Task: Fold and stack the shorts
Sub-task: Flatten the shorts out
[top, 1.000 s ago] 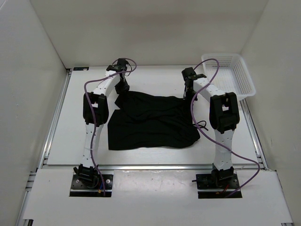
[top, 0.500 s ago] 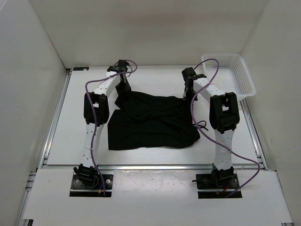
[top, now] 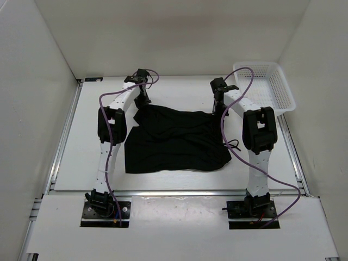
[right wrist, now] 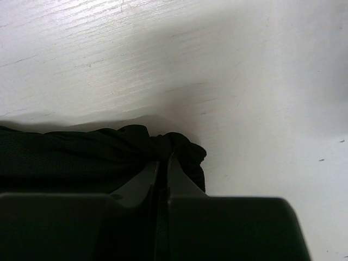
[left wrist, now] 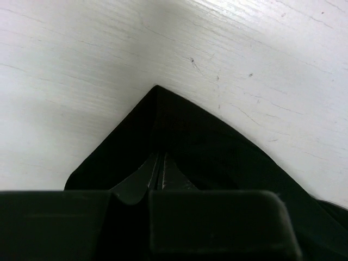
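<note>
My left gripper (left wrist: 159, 169) had its jaws pressed together on the far left corner of the black shorts (top: 176, 142). My right gripper (right wrist: 163, 166) pinched the bunched far right corner likewise. The shorts lay spread on the white table (top: 179, 89) between my arms, apart from the white basket (top: 267, 86).

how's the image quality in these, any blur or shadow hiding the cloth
Top external: even light, sharp, but the black shorts show only faint folds. Left wrist: table grain is crisp, the left gripper is a dark near blur. Right wrist: soft shadow on the table, right gripper dim and out of focus.
</note>
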